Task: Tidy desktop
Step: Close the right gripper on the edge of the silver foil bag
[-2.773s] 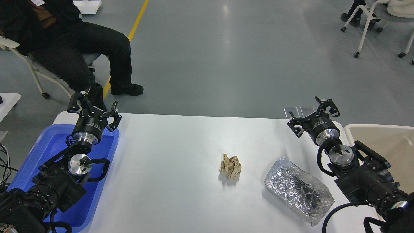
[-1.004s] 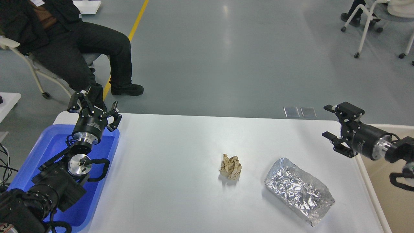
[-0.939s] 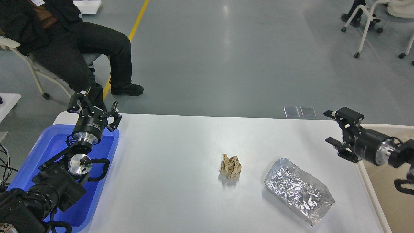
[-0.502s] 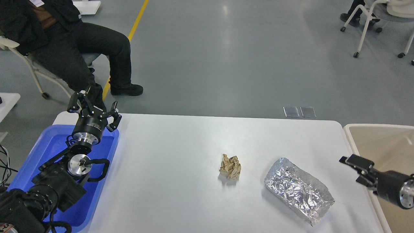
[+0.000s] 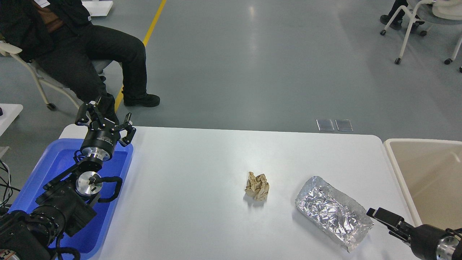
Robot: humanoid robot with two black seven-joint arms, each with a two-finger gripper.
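R gripper (image 5: pixel 383 220) sits low at the near-right, just beside the crumpled foil bag's (image 5: pixel 332 212) near-right end — fingers seen edge-on, so can't tell how far open, and it holds nothing. To grab well, I'd judge: straddle the bag's narrow end w/ fingers wide, then close gently, since foil will crush and slip. L gripper (image 5: pixel 105 122) hangs spread wide, empty, over the blue tray's (image 5: pixel 54 162) far end; the white desktop (image 5: pixel 187 195) also carries a brown paper wad (image 5: pixel 257 186) at centre, beige bin (image 5: pixel 399 169) at right.
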